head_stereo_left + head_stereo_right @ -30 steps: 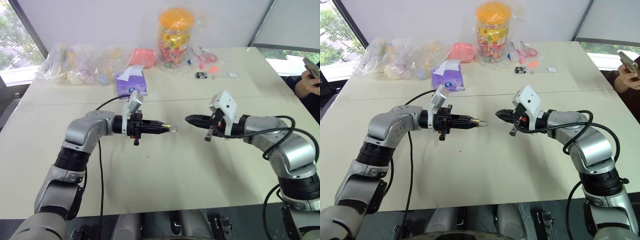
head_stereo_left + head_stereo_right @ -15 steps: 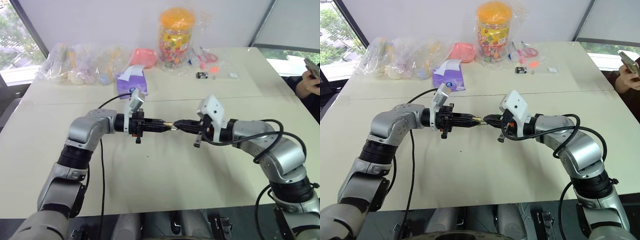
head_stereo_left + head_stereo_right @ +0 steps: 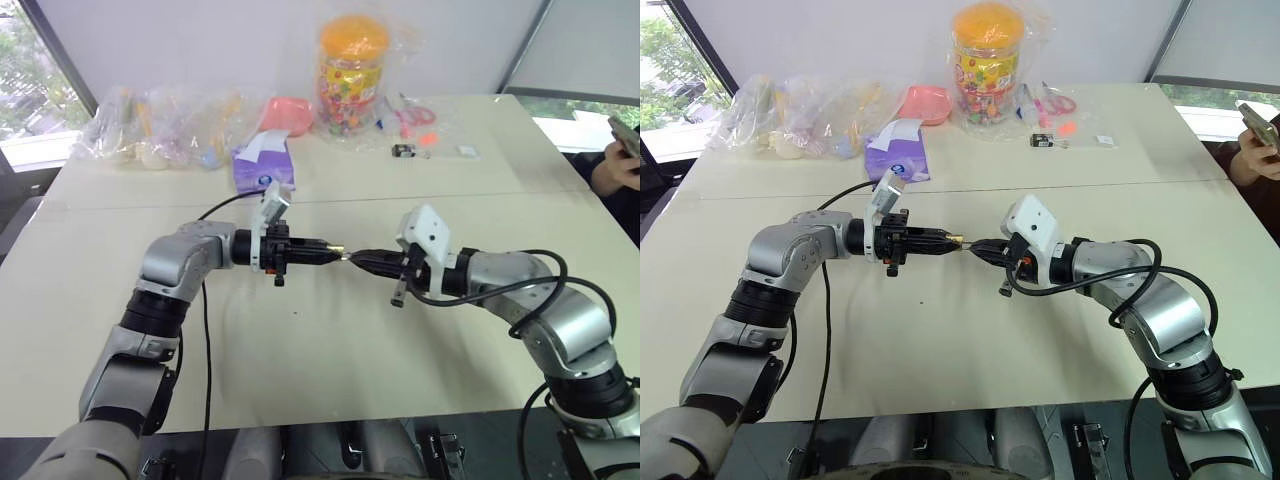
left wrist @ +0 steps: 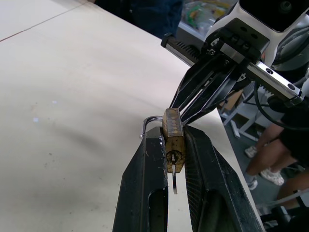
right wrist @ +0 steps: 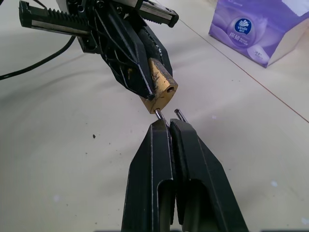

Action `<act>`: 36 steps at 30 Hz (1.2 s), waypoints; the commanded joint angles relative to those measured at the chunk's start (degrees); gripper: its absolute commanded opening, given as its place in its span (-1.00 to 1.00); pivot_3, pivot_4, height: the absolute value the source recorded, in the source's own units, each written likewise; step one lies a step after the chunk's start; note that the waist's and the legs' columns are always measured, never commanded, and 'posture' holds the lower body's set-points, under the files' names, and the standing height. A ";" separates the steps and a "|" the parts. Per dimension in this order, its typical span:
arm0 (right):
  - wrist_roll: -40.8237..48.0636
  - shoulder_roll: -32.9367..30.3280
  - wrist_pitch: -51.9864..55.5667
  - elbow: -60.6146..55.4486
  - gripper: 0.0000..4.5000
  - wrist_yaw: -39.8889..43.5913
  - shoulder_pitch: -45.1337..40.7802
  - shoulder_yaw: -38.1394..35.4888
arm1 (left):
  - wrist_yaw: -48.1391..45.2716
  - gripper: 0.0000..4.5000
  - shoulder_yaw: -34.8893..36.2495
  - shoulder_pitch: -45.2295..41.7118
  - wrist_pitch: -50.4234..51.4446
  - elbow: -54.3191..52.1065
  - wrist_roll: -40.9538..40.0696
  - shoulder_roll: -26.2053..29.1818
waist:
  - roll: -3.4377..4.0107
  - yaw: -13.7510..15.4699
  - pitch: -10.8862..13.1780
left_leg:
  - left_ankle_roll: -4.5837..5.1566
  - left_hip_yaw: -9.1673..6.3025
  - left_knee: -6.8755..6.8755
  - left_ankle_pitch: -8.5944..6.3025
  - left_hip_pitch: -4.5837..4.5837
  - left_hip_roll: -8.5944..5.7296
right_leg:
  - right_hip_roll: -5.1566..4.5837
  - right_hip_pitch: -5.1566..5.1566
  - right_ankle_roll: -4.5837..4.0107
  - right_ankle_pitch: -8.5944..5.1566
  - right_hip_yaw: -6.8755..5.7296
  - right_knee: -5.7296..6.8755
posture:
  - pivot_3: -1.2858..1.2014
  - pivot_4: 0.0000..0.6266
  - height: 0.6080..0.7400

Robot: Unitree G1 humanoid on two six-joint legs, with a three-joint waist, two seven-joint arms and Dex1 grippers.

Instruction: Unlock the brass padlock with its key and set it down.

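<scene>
The brass padlock [image 4: 172, 126] is clamped between the fingers of my left gripper [image 3: 330, 251], held level above the middle of the table [image 3: 300, 370]. A thin silvery key [image 4: 174, 180] sticks out of its keyhole, toward the left wrist. Its silvery shackle [image 4: 150, 123] is swung aside, and one hole [image 5: 170, 89] in the lock's body is empty. My right gripper [image 5: 168, 123] is shut, with its tips against the shackle end of the padlock. I see nothing held between its fingers [image 4: 200, 89].
At the back of the table are a purple tissue box [image 3: 264, 165], clear bags of small items [image 3: 160, 130], a candy jar [image 3: 352, 75], pink scissors [image 3: 415, 115] and a small black-and-white object [image 3: 402, 151]. A person's hand with a phone [image 3: 622, 150] is at the right edge.
My right gripper, shut all along, has moved left and slightly down from a few centimetres away until its tips meet the padlock. The left gripper and padlock stayed put.
</scene>
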 commanded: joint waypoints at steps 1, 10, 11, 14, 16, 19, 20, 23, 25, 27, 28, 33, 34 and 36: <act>-2.16 -1.88 -1.76 2.38 -0.96 1.94 -0.80 1.00 | -2.76 -1.00 0.65 -1.36 -0.19 -3.63 -1.91 0.81 | 0.00 -0.05 0.00 | 0.00 0.00 0.00 0.00 0.00 0.00 | 0.00 0.00 0.00 0.00 0.00 0.00 | 0.03 -0.52 0.96; -1.00 -3.10 -1.91 4.11 -0.96 4.91 -3.79 -0.13 | -3.92 -1.00 0.37 -1.47 0.44 -4.69 -2.55 1.87 | 0.00 0.07 0.00 | 0.00 0.00 0.00 0.00 -0.01 0.00 | -0.02 0.00 0.00 0.00 0.01 -0.02 | 0.03 -0.52 0.96; -1.03 -3.13 -1.93 4.20 -0.96 5.28 -3.91 0.03 | -3.94 -1.00 0.42 -1.76 0.33 -4.29 -2.43 1.73 | 0.00 0.05 0.00 | 0.00 0.00 0.00 0.00 -0.01 0.00 | -0.01 0.00 0.00 0.00 0.01 -0.02 | 0.03 -0.52 0.96; -1.02 -3.09 -1.80 3.66 -0.96 5.95 -3.87 0.44 | -3.98 -1.00 0.32 -2.17 -0.42 -3.22 -1.83 1.49 | 0.00 0.04 0.00 | 0.00 0.00 0.00 0.00 -0.01 0.00 | 0.00 0.00 0.00 0.00 0.00 -0.02 | 0.03 -0.52 0.96; -0.63 -2.98 -1.35 2.75 -0.96 6.22 -3.68 0.56 | -3.98 -1.00 0.19 -2.38 -0.98 -2.50 -1.42 1.39 | 0.00 0.02 0.00 | 0.00 0.00 0.00 0.00 -0.01 0.00 | 0.00 0.00 0.00 0.00 0.00 -0.02 | 0.03 -0.52 0.96; 0.09 -3.18 -0.72 1.19 -0.96 6.71 -3.14 0.45 | -3.20 -1.00 0.39 -2.84 -1.96 -1.01 -0.70 0.86 | 0.00 0.05 0.00 | 0.00 0.00 0.00 0.00 -0.01 0.00 | -0.01 0.00 0.00 0.00 0.00 -0.02 | 0.03 -0.52 0.96; 0.24 -3.20 -0.54 0.74 -0.96 6.81 -3.00 0.36 | -3.16 -1.00 0.35 -2.94 -2.18 -0.65 -0.53 0.80 | -0.01 0.05 0.00 | 0.00 0.00 0.00 0.00 -0.01 0.00 | -0.01 0.00 0.00 0.00 0.00 -0.02 | 0.03 -0.52 0.96; -0.57 -3.70 -0.83 -0.02 -0.96 6.75 -2.49 0.32 | -4.01 -1.00 -0.04 -2.73 -1.23 -0.92 -1.11 1.20 | -0.01 0.05 0.00 | 0.00 0.00 0.00 0.00 -0.01 0.00 | -0.01 0.00 0.00 0.00 -0.01 -0.03 | 0.03 -0.52 0.96; -1.70 -4.42 -1.75 0.17 -0.96 6.93 -2.05 0.42 | -4.45 -1.00 -0.21 -2.45 -0.72 -1.45 -1.45 1.46 | -0.01 0.05 0.00 | 0.00 0.00 0.00 0.00 -0.01 0.00 | -0.01 0.00 0.00 0.00 -0.01 -0.03 | 0.03 -0.52 0.96; -2.43 -5.15 -2.57 1.08 -0.96 7.03 -1.95 -0.11 | -4.94 -1.00 -0.36 -2.02 -0.13 -2.31 -1.80 1.84 | -0.01 0.04 0.00 | 0.00 0.00 0.00 0.00 -0.01 0.00 | -0.02 0.00 0.00 0.00 -0.01 -0.03 | 0.03 -0.52 0.96; -2.54 -5.47 -2.86 1.55 -0.96 7.17 -2.00 -0.43 | -5.21 -1.00 -0.43 -1.85 0.18 -2.71 -1.95 1.98 | -0.01 0.04 0.00 | 0.00 0.01 0.00 0.00 -0.01 0.00 | -0.01 0.00 0.00 0.00 -0.01 -0.03 | 0.03 -0.52 0.96; -4.08 -6.95 -5.08 4.18 -0.96 8.04 -2.65 -0.97 | -5.57 -1.00 -0.26 -1.39 1.27 -4.22 -2.52 2.46 | -0.01 0.04 0.01 | 0.00 0.01 0.00 0.00 -0.01 0.00 | -0.01 0.00 0.00 0.00 -0.01 -0.03 | 0.03 -0.52 0.96; -4.34 -6.89 -5.51 4.90 -0.96 7.98 -3.14 -1.09 | -5.68 -1.00 -0.22 -1.29 1.52 -4.53 -2.63 2.56 | -0.01 0.02 0.00 | 0.00 0.01 0.00 0.00 -0.01 0.00 | -0.01 0.00 0.00 0.00 -0.01 -0.03 | 0.03 -0.52 0.96; -4.22 -6.54 -5.62 5.71 -0.96 7.81 -4.37 -1.42 | -5.92 -1.00 -0.31 -1.03 1.88 -5.07 -2.74 2.79 | -0.01 -0.07 0.01 | 0.00 0.01 0.00 0.00 0.00 0.00 | 0.00 0.00 0.00 0.00 -0.01 -0.03 | 0.03 -0.52 0.96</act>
